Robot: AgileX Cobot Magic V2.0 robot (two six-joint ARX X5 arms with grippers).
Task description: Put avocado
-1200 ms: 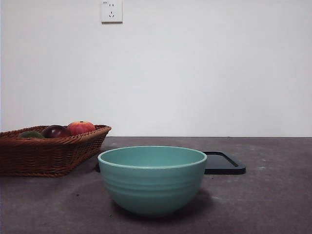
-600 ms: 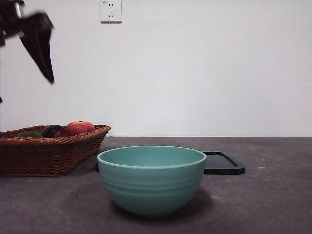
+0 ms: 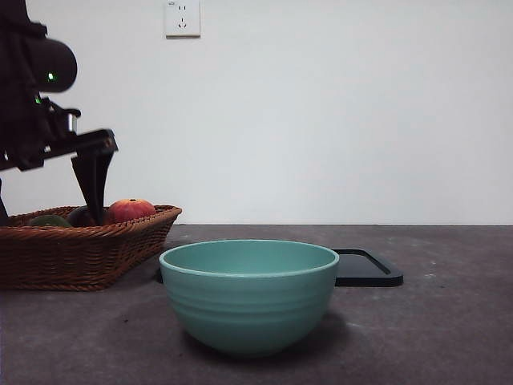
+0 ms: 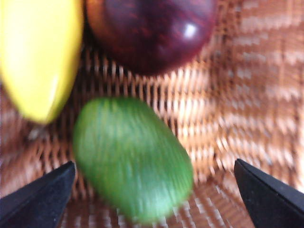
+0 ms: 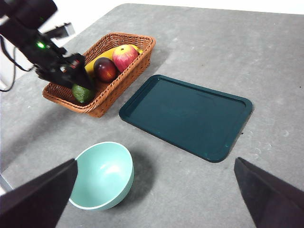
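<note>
With the left end effector (image 4: 152, 190) hanging over the wicker basket (image 3: 88, 249), I read this as the approach step: jaws spread wide, straddling the avocado (image 4: 132, 159) but not touching it. The avocado lies on the basket floor at the basket's near end, just beside a dark red-purple fruit (image 4: 149, 31) and a yellow fruit (image 4: 40, 57); an orange-red fruit (image 3: 132, 209) sits further along. In the front view it only shows as a green sliver (image 3: 50, 220) behind the rim.

Right end effector (image 5: 152, 199) waits high above the worktop (image 5: 285, 95), jaws spread, nothing between them.

Next move, my judgement: drop straight down until the jaws bracket the avocado's middle, then close. It lies at a slant between the jaws, so a wrist turn may help seat it. Watch for the neighbouring fruits catching a jaw.

The task names no destination. The teal bowl (image 3: 249, 295) and the dark tray (image 5: 186, 115) both sit empty near the basket; I can't tell which is meant.

No brands or readable writing anywhere; wall socket (image 3: 183, 18) marking too small to read.
</note>
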